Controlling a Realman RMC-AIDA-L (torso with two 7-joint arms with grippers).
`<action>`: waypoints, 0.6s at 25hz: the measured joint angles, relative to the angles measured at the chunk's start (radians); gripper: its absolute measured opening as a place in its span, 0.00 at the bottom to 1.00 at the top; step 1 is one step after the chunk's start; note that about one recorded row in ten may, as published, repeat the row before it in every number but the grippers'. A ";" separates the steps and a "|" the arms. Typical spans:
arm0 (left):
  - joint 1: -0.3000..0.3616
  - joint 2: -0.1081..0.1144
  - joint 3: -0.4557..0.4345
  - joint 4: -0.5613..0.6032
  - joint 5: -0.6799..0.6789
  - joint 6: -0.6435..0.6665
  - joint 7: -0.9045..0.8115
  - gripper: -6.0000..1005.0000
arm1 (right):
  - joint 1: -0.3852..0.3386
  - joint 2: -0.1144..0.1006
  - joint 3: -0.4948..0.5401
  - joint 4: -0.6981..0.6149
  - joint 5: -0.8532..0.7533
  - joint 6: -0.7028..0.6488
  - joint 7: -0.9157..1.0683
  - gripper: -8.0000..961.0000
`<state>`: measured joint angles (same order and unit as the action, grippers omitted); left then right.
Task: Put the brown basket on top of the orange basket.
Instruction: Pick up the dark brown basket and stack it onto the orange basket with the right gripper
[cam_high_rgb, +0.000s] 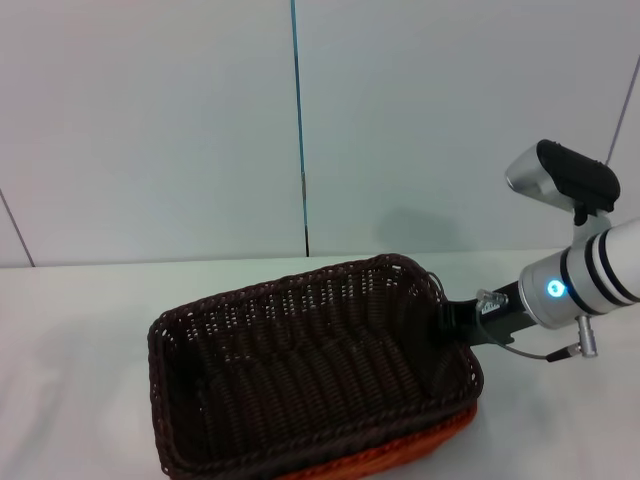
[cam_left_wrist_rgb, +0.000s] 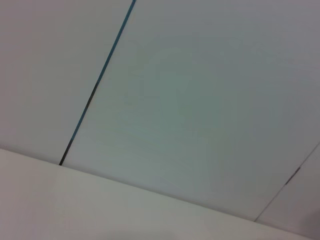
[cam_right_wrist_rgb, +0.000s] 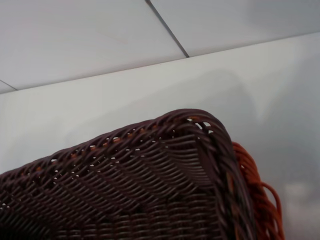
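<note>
Dark chocolate-brown wicker: the brown basket (cam_high_rgb: 300, 380) sits nested in the orange basket (cam_high_rgb: 420, 448), low in the head view and about midway between left and right. Only a thin strip of orange weave shows under the brown rim along the near right side. Brown basket slightly askew, its far right corner riding higher than the near left one. Open-weave sides, braided rim, interior holding nothing visible. In the right wrist view the brown corner fills the lower frame, with the orange braided rim (cam_right_wrist_rgb: 257, 200) peeking out just beside and below it. The right gripper (cam_high_rgb: 455, 318) reaches in from the right and meets the brown basket at its right short wall, just at the rim; its dark fingers are mostly hidden behind the wicker (cannot tell whether they pinch the rim or stand spread). A lit blue ring shows on the white wrist section (cam_high_rgb: 580, 285) behind it. Both baskets rest on a pale table (cam_high_rgb: 70, 350), with a light panelled wall (cam_high_rgb: 150, 130) behind. The left gripper appears in no view; the left wrist view shows only wall and table edge.
</note>
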<state>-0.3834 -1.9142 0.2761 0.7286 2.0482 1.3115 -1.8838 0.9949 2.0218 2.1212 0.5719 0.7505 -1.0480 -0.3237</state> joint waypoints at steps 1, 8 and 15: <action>0.000 0.000 0.000 0.000 0.001 0.000 0.000 0.85 | 0.000 0.000 0.000 0.000 0.000 0.000 0.000 0.17; 0.000 0.000 -0.001 0.000 0.011 0.000 0.000 0.85 | 0.001 0.000 -0.001 -0.005 0.001 0.002 -0.005 0.17; 0.000 0.000 -0.005 0.002 0.013 0.006 0.000 0.85 | 0.000 0.000 -0.001 -0.004 0.003 -0.004 -0.017 0.23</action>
<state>-0.3834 -1.9143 0.2709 0.7303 2.0612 1.3176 -1.8836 0.9945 2.0217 2.1199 0.5675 0.7531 -1.0524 -0.3403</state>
